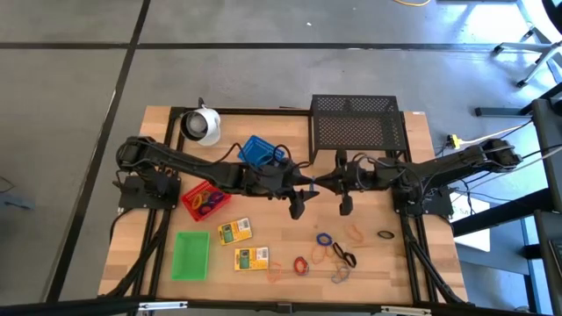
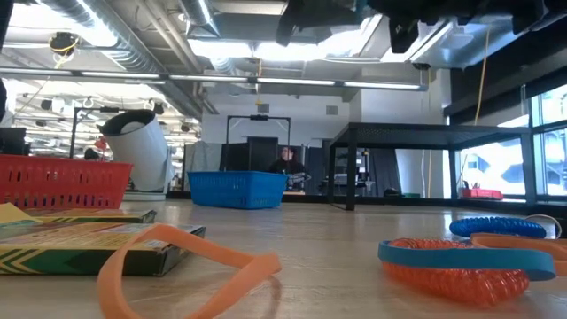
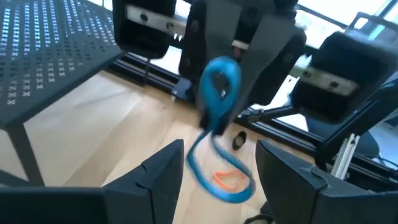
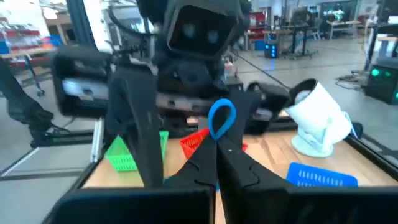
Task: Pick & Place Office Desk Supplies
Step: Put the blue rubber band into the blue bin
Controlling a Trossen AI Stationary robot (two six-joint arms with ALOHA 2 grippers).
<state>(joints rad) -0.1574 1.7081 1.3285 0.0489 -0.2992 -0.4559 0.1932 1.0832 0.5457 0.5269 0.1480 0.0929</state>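
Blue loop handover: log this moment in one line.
right end effector: shut on blue loop | left end effector: open, facing it | both mid-table, raised

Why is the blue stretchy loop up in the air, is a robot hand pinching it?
Yes, pinched. The right gripper is shut on the blue stretchy loop, which hangs from it above the table in the left wrist view.

Bare wood between the 2 boxes [image 1: 234,232] and loops [image 1: 325,238]; rack [image 1: 358,123] blocks behind.
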